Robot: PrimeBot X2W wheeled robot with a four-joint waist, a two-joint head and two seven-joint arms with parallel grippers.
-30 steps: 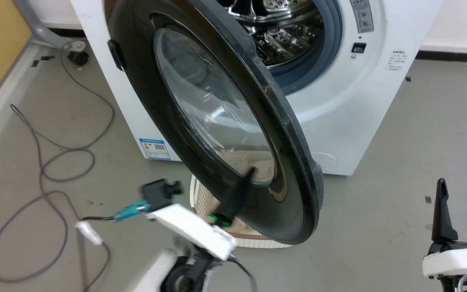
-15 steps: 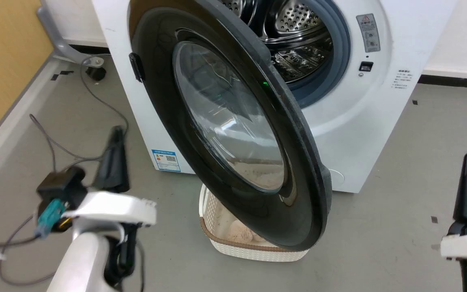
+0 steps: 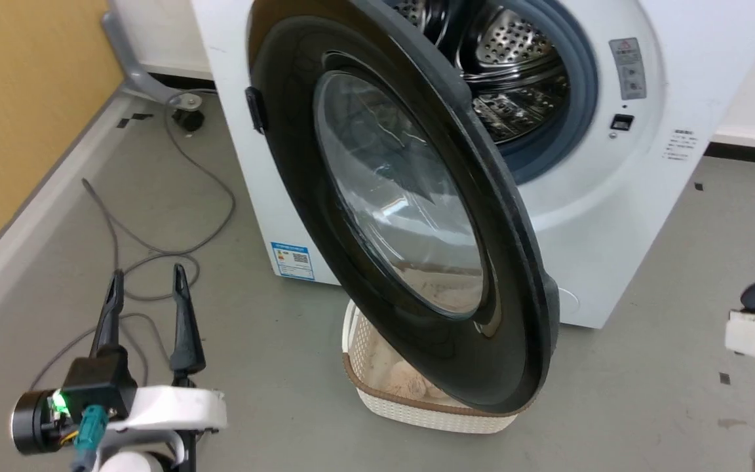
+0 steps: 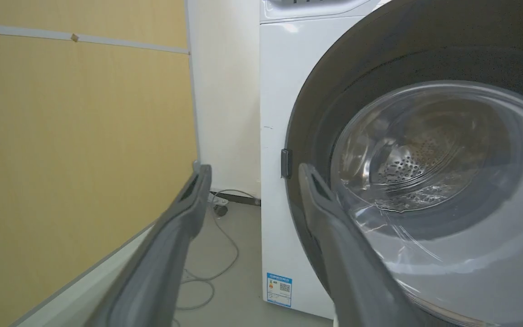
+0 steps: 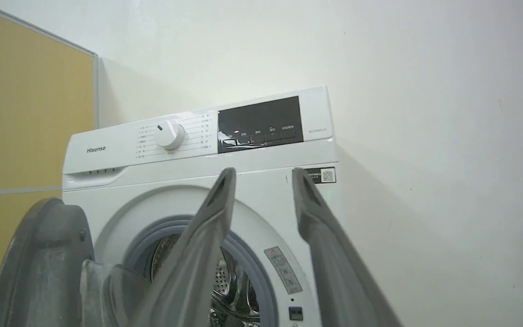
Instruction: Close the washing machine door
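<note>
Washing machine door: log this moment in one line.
washing machine door: open | left gripper: open, empty, clear of door | right gripper: open, empty

Door (image 3: 410, 210) ajar, swung well out from the washer (image 3: 613, 223)
Door round, glossy black, with a bulging clear glass window at its centre; hinged at the left of the head view, its free edge standing well off the front; washer white, front-loading, upright; grey gasket (image 3: 584, 85) rings the open mouth; perforated steel drum (image 3: 515, 52) inside; small blue label (image 3: 292, 260) low on the front.
</note>
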